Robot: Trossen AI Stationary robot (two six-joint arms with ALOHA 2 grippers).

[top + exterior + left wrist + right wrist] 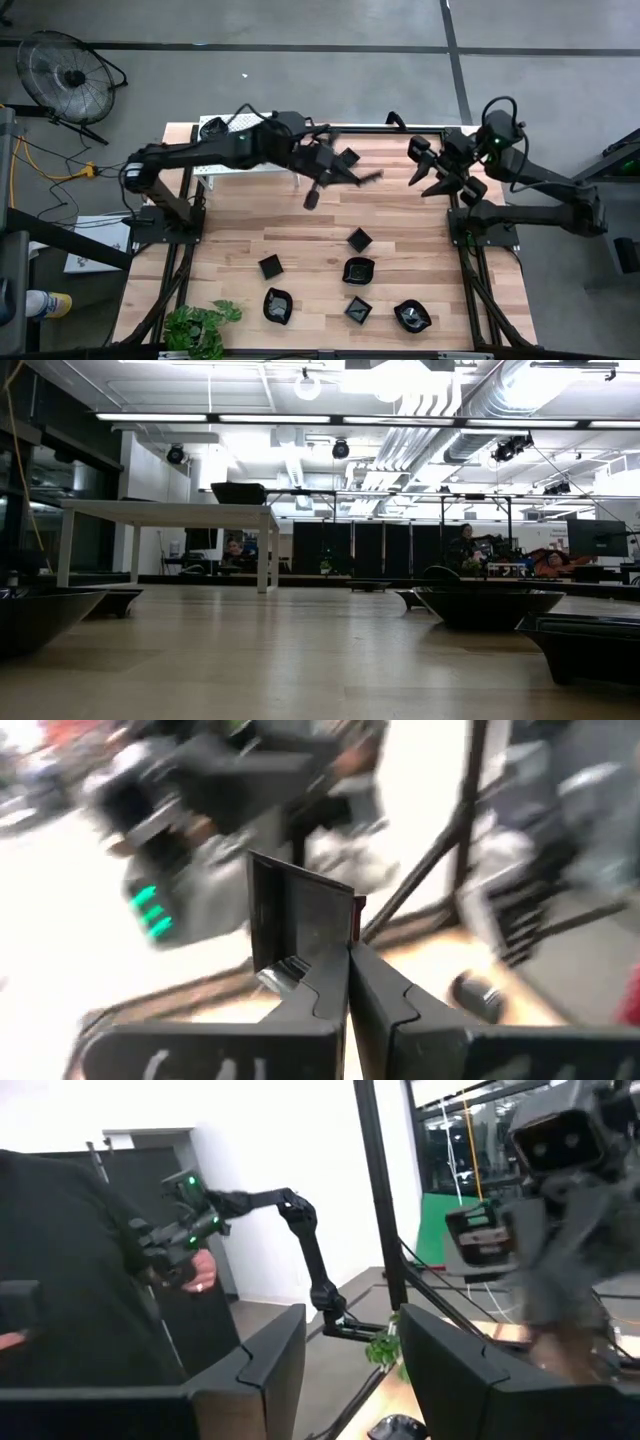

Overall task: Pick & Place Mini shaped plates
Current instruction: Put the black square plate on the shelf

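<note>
Left end effector is up over the far middle of the wooden surface, blurred with motion in the high view, and it is clamped on a small black square plate; the left wrist view shows the two dark fingers pinched together on the edge of that plate, which stands on edge above them. Over on the far right side, the right end effector hangs above the surface with its fingers partly open and nothing between them; its wrist view confirms a clear gap between the two dark fingers. That same wrist view catches a person's hand beside a dark arm in the room beyond. Down at the near half of the surface, six more mini shaped plates lie loose: a square one nearest the middle, another square one to its left, a wavy-edged dish just near of the first, a rounded one at near left, a small square one near centre, and a leaf-like one at near right. All six are apart from one another. A green plant sits at the near left corner, and a white perforated shelf shows at the far left edge under the left arm. From table height, dark dishes loom on the right.
</note>
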